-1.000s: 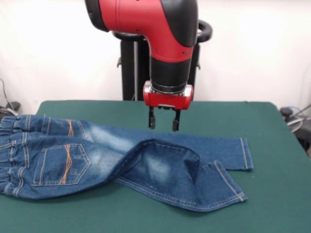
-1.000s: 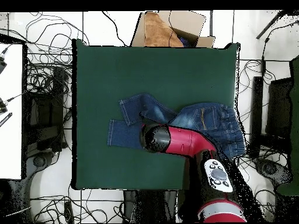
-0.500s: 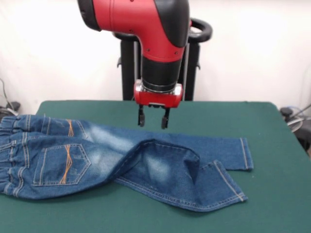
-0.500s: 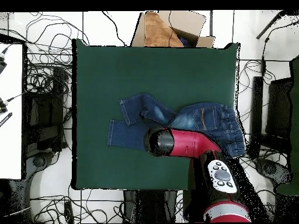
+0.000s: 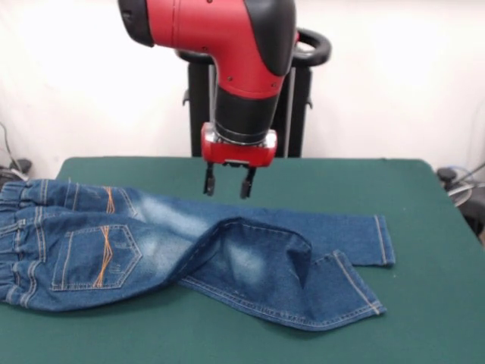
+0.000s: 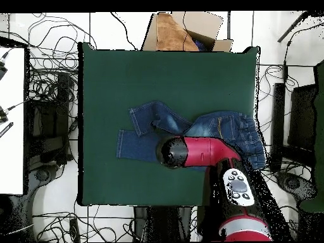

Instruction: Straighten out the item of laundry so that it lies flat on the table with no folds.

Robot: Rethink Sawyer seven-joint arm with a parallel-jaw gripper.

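Observation:
The small blue denim jeans (image 5: 189,254) lie back side up on the dark green table (image 5: 424,303), waistband at the left edge of the front view. The far leg lies straight to the right. The near leg crosses it with a raised fold in the middle. My gripper (image 5: 226,188) hangs open and empty just above the far edge of the jeans near the crotch. In the overhead view the jeans (image 6: 149,126) show on the table (image 6: 126,76) and the red arm (image 6: 196,152) covers their middle and hides the gripper.
The black pedestal (image 5: 201,114) stands behind the table. In the overhead view an open cardboard box (image 6: 183,31) sits past the table's far edge, and cables and dark equipment (image 6: 47,126) lie on the floor on both sides.
My gripper has moved left in the front view, staying open. The jeans have not moved.

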